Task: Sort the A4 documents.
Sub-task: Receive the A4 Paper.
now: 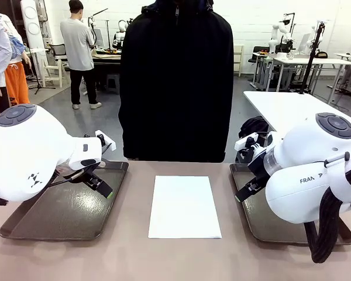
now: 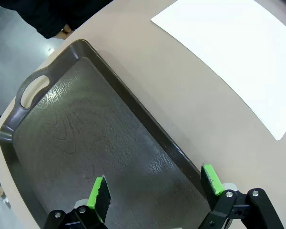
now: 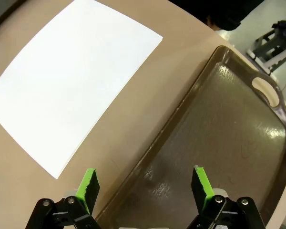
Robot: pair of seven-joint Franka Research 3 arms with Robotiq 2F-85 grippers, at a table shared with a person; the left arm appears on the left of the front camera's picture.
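White thin rectangular A4 documents flat at table centre between dark brown handled trays, long axis near-to-far. Left gripper, right gripper above inner tray edges, jaws wide, empty; right seemingly nearer.

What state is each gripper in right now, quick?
Left black two-finger gripper: open, holding nothing.
Right black two-finger gripper: open, holding nothing.

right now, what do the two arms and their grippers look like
The left arm and right arm are white rounded shells with grey round caps. The right one bears dark lettering and a black braided cable. The left gripper and right gripper are black with green pads.
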